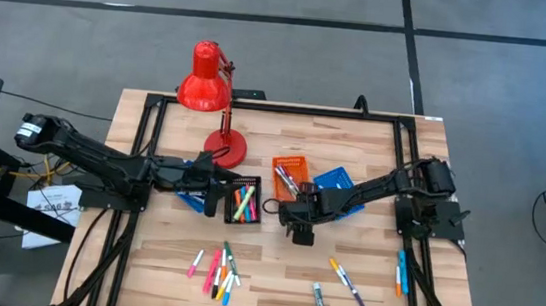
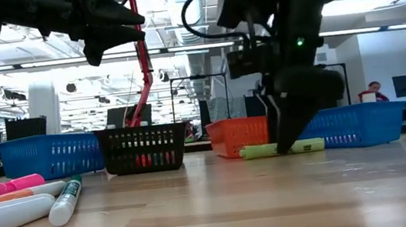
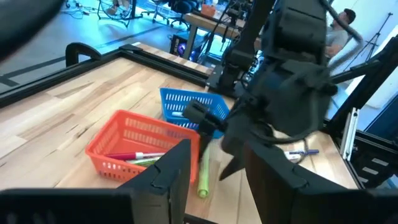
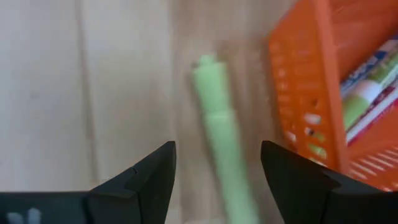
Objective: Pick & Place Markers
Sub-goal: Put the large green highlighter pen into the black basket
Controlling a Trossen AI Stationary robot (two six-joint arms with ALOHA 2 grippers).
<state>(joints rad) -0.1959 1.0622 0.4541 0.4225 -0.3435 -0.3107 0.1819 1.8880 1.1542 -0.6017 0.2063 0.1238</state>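
A light green marker [image 4: 219,134] lies flat on the table beside the orange tray [image 4: 348,93]. My right gripper [image 4: 217,177] is open and reaches down over it, one finger on each side, apart from it. The low view shows this gripper [image 2: 289,130] low over the marker [image 2: 281,149]. My left gripper [image 3: 217,180] is open and empty, raised near the black tray [image 1: 244,202], which holds several coloured markers. More markers lie loose near the table's near edge [image 1: 217,273], [image 1: 346,281], [image 1: 320,304], and by the right edge [image 1: 401,272].
A red desk lamp [image 1: 204,91] stands at the far side. A blue tray [image 1: 338,184] sits right of the orange tray [image 1: 289,173], which holds markers; another blue tray [image 1: 188,200] lies under my left arm. A black frame borders the table. Bare wood lies between the marker groups.
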